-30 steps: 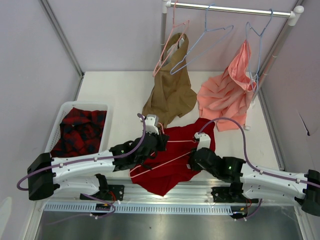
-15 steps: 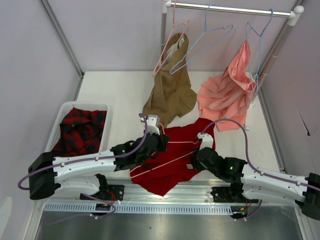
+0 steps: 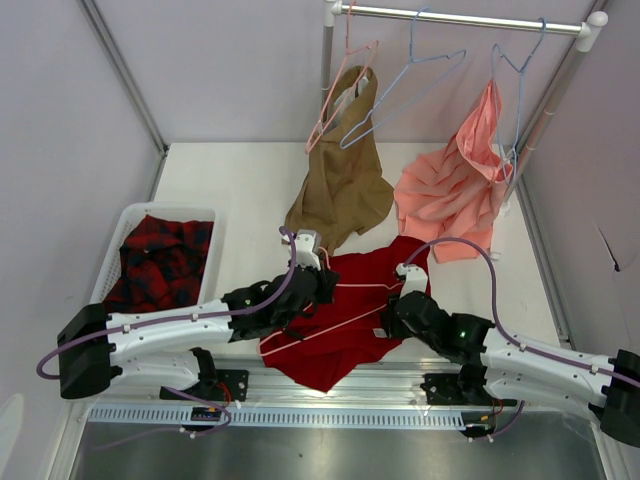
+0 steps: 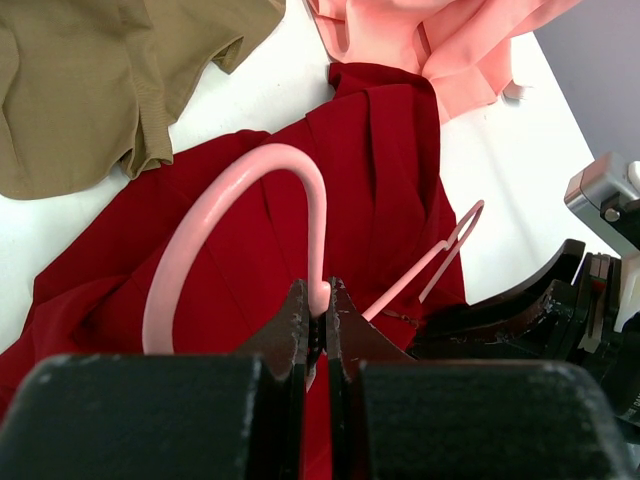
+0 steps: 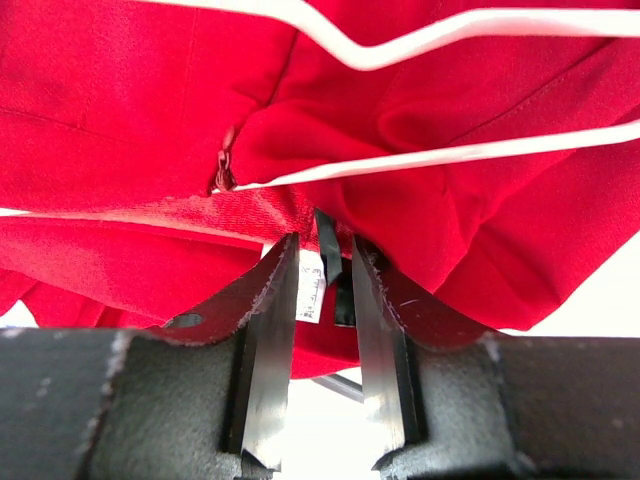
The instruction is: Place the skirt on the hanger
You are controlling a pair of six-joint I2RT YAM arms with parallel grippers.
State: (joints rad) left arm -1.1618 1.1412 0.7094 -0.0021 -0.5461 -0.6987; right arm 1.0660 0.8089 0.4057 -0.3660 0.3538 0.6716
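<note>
The skirt (image 3: 330, 355) lies spread flat on the table (image 3: 240, 190), between the two claws. The hanger (image 3: 330, 325) rests across it. The left gripper (image 4: 318, 305) is clamped tight on the base of the hanger's hook, which curls up and over just ahead of its fingertips. The hanger's shoulder wire runs off to that claw's right, toward the right gripper (image 3: 392, 318).

Seen from its own wrist, the right gripper (image 5: 325, 260) has its jaws only narrowly apart. The skirt's waistband edge lies across the tips, with a white label (image 5: 310, 285) and a black loop in the gap. I can't tell whether it actually grips the cloth.

Well off to the left claw's left sits a white basket (image 3: 115, 250) holding a red-and-black plaid garment (image 3: 160, 260). Beyond both claws, a tan garment (image 3: 340, 190) and a salmon-pink garment (image 3: 450, 190) hang down from the rail (image 3: 460, 18).

Both arms lie low and stretched along the table, the left arm (image 3: 170, 330) and the right arm (image 3: 540, 360) converging on the skirt.
</note>
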